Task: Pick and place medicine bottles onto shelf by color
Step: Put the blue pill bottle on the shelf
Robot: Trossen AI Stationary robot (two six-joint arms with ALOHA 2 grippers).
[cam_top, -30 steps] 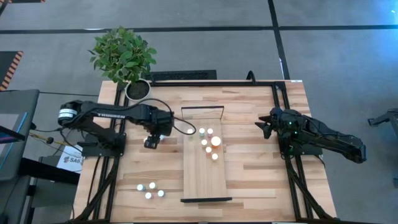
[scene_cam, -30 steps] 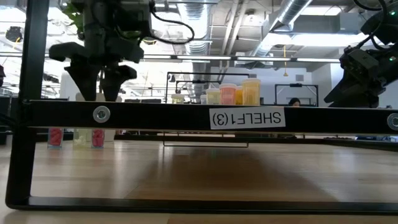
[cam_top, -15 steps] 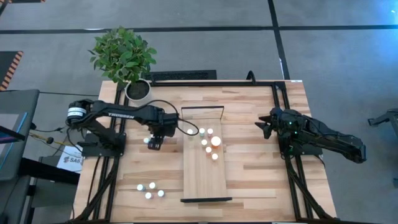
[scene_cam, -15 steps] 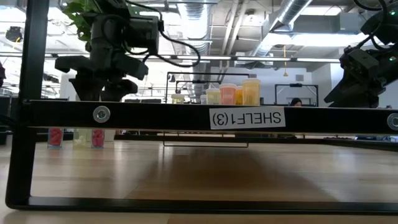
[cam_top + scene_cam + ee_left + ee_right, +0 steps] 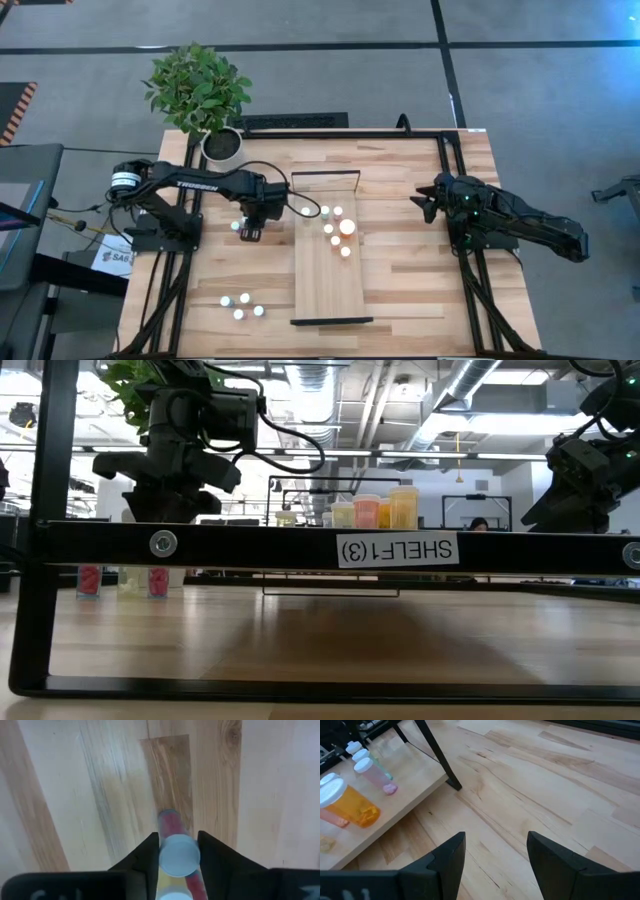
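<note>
Now your left claw [image 5: 178, 851] is clenched on a small bottle [image 5: 178, 854] with a white cap and pink inside, low over the desk [image 5: 400, 290] just left of the shelf [image 5: 327, 285]. Your right claw [image 5: 495, 852] waits at the right side of the desk with its fingers apart, grasping nothing. You have a bunch of bottles [image 5: 336, 228] standing on the far part of the shelf, one a bigger orange one [image 5: 349, 802]. Four more bottles [image 5: 242, 305] stand near the left front of the desk.
</note>
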